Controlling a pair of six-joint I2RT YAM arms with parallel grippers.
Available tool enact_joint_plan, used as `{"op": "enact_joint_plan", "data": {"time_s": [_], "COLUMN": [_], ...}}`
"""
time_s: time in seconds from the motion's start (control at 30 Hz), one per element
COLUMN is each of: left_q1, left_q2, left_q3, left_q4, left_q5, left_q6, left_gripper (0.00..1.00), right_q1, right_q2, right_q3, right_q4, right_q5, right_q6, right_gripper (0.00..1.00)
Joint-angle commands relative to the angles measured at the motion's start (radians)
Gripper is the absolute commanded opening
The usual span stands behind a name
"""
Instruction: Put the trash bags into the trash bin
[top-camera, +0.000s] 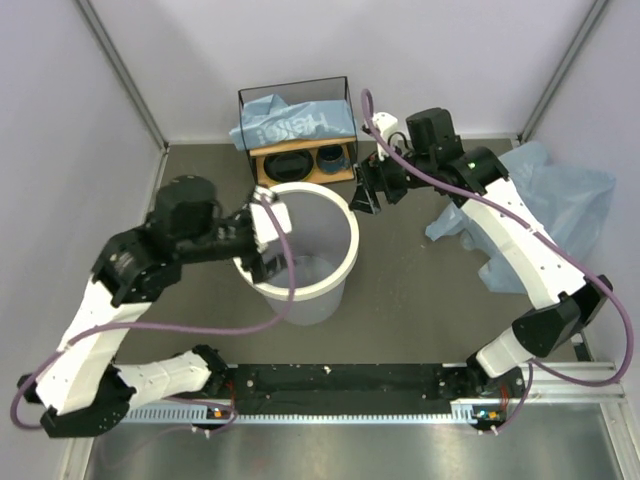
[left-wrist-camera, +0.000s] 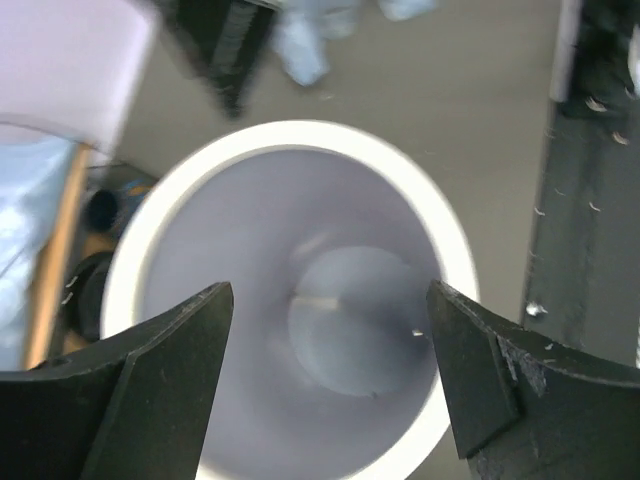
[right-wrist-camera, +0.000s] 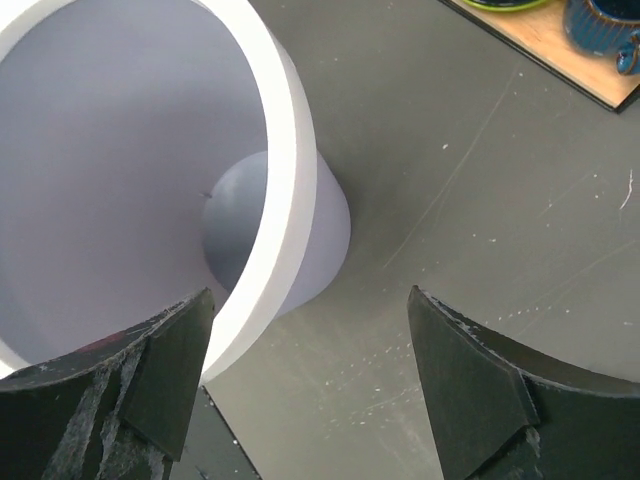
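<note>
We see the large round bucket of translucent whitish-grey plastic with a thick white ring rim, the trash bin (top-camera: 326, 226), standing upright on the dark grey tabletop (top-camera: 420, 295), near its middle and just in front of the black-wire-framed wooden shelf (top-camera: 264, 164).

One thin, crinkly light-blue plastic trash bag with white lettering (top-camera: 295, 122) lies draped over the top of that shelf. A second light-blue film bag (top-camera: 562, 200) lies crumpled on the table at the far right, well apart from the bin. Both bags are outside it.

The left gripper (left-wrist-camera: 330, 292) hangs over the bin's left rim. Its wrist view looks straight down the tapered wall to the round floor. Its black fingers (left-wrist-camera: 175, 370) stand wide apart with nothing between them.

The right gripper (right-wrist-camera: 310, 297) hovers beside the bin's far-right rim, between bin and shelf. Its jaws are likewise spread and hold nothing; below them we see only grey table and the bin's outer wall. Whether its left finger (right-wrist-camera: 160, 370) touches the rim we cannot tell.

On the lower wooden board of the shelf sit dark bowls (top-camera: 288, 163) and a dark blue cup (top-camera: 331, 155).
</note>
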Motion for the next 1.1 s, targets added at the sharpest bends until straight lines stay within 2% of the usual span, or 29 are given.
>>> {"op": "enact_joint_plan", "data": {"time_s": [0.0,0.07,0.17,0.37,0.5,0.57,0.6,0.73,0.93,1.03,1.07], "left_q1": [0.183,0.319,0.419,0.446,0.449,0.449,0.449,0.449,0.449,0.449,0.449], "left_q2": [-0.039,-0.039,-0.039,-0.061,-0.051,-0.036,-0.030,-0.001,0.044,0.065,0.071], "left_q3": [0.062,0.048,0.005,-0.154,-0.206,-0.205,-0.193,-0.151,-0.033,0.014,0.027], "left_q4": [0.086,0.011,-0.073,-0.092,-0.076,-0.078,-0.079,-0.081,-0.107,-0.122,-0.128], "left_q5": [-0.141,-0.188,-0.267,-0.341,-0.354,-0.331,-0.329,-0.306,-0.248,-0.229,-0.228], "left_q6": [-0.222,-0.297,-0.366,-0.478,-0.498,-0.500,-0.500,-0.494,-0.477,-0.463,-0.457], "left_gripper": [0.84,0.82,0.81,0.78,0.76,0.73,0.72,0.56,0.36,0.22,0.13], "right_q1": [0.058,0.084,0.115,0.135,0.148,0.158,0.159,0.170,0.170,0.170,0.170], "right_q2": [0.014,0.023,0.038,0.068,0.077,0.080,0.080,0.083,0.066,0.060,0.060], "right_q3": [0.061,0.067,0.081,0.072,0.069,0.069,0.072,0.084,0.128,0.164,0.177], "right_q4": [0.020,0.011,-0.012,-0.039,-0.043,-0.043,-0.044,-0.047,-0.055,-0.070,-0.073], "right_q5": [0.069,0.101,0.164,0.215,0.226,0.223,0.218,0.236,0.275,0.259,0.256], "right_q6": [-0.024,-0.053,-0.070,-0.078,-0.079,-0.079,-0.079,-0.082,-0.084,-0.084,-0.085], "right_gripper": [0.79,0.79,0.68,0.54,0.31,0.30,0.23,0.01,0.00,0.00,0.00]}}
